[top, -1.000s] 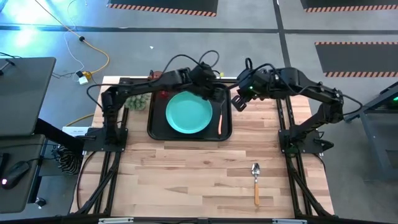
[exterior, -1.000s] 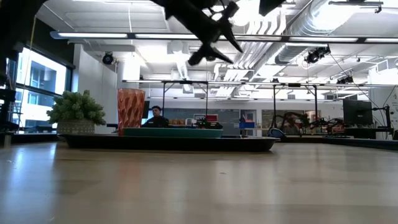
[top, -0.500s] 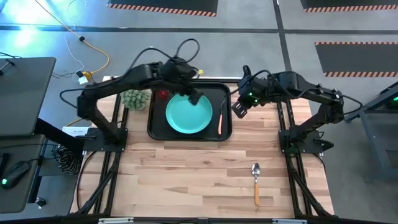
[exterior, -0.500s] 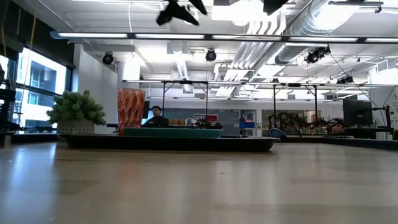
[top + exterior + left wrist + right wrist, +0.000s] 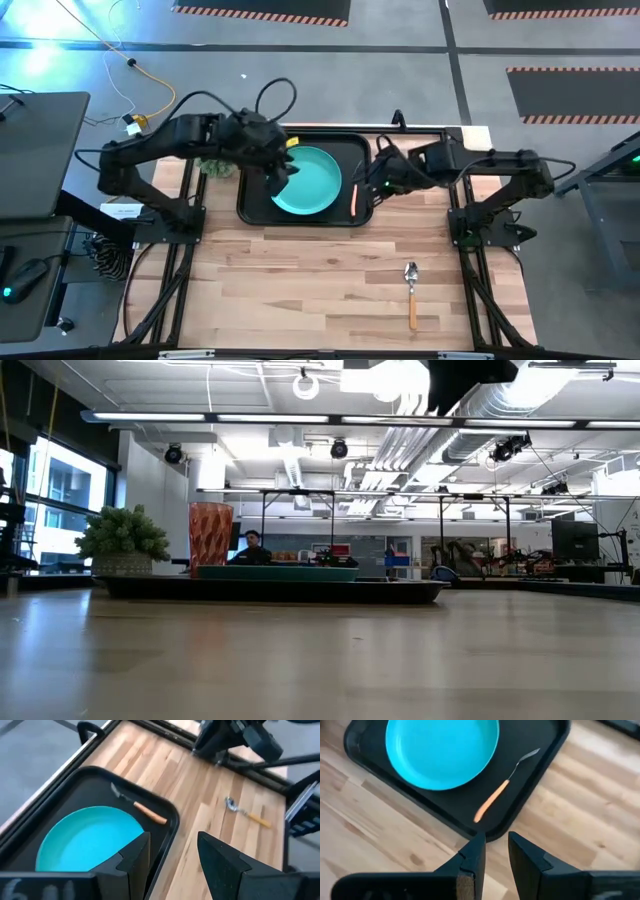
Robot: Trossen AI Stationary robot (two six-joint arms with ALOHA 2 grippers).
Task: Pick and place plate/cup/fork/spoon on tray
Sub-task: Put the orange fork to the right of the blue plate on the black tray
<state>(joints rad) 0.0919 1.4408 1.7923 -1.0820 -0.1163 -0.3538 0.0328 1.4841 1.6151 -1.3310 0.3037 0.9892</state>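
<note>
The black tray [image 5: 300,220] lies at the table's far middle. On it rest the teal plate [image 5: 315,180] and, along its right side, the fork [image 5: 355,195] with its orange handle. The red-brown cup [image 5: 210,535] stands on the tray's far left, hidden by my left arm in the high view. The spoon [image 5: 411,290] lies on the bare table, near right. My left gripper [image 5: 172,855] hangs open and empty above the plate's left edge [image 5: 283,178]. My right gripper [image 5: 496,851] hovers over the tray's right rim [image 5: 375,185], narrowly open and empty.
A green potted plant [image 5: 213,160] stands just left of the tray, under my left arm. Bare wooden table [image 5: 300,290] spreads from the tray to the near edge. A person sits in the room far behind the table [image 5: 250,548].
My left gripper has risen out of the low view and swung from the tray's far right toward the table's left, rolling as it went. My right gripper has sunk and come nearer, toward the tray's right rim. Plate, fork, cup and spoon have stayed put.
</note>
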